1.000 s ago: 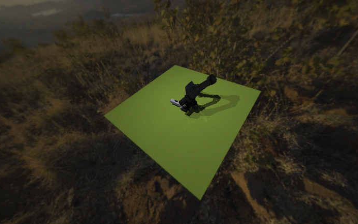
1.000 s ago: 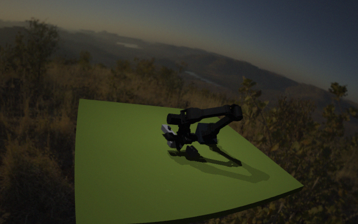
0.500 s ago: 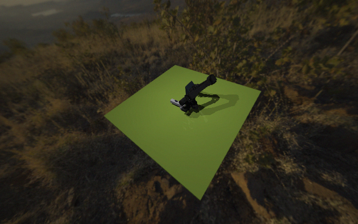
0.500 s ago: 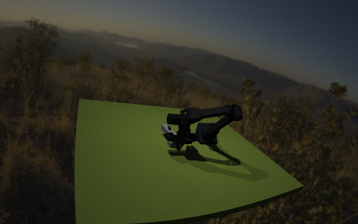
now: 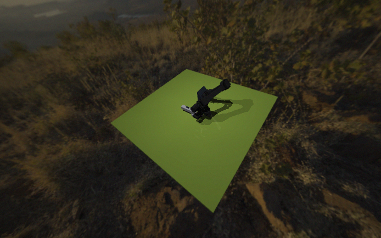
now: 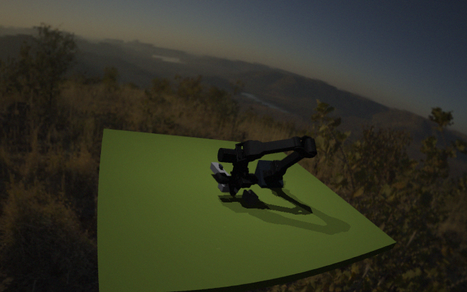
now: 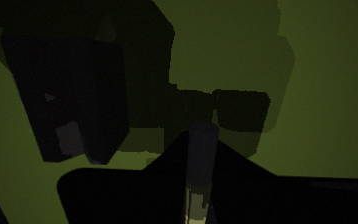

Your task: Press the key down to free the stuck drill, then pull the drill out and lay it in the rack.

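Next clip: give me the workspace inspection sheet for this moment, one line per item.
Surface: green mat, lit low from one side, long arm shadow across it.
Job's things: a thin grey rod-like piece, likely the drill, sits between the fingers; a dark block stands on the mat beside it; key and rack cannot be told apart in the dim light.
Clutter: nothing seen.
Grippers: gripper is low over the mat, shut on the grey piece; light grey wrist camera above it.
Cables: nothing seen.
Surroundings: dry grass, shrubs and bare earth around the mat, hills and dusk sky beyond.
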Available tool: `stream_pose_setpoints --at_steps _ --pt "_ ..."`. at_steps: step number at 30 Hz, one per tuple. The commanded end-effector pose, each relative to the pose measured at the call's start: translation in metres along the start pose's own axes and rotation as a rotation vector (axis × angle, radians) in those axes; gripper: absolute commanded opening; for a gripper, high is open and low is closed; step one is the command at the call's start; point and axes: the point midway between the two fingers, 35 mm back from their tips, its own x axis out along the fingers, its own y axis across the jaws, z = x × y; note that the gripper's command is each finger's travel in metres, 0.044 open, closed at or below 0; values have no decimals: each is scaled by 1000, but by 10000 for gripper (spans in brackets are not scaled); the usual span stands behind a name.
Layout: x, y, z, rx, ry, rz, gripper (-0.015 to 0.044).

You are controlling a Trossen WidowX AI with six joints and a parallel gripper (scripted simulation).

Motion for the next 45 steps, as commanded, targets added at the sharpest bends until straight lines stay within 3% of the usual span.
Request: stream_pose_setpoints --at_steps 1,45 --pt "0 0 5 -1 1 -3 0" --pt "-4 -3 65 -2 -1 -4 0"
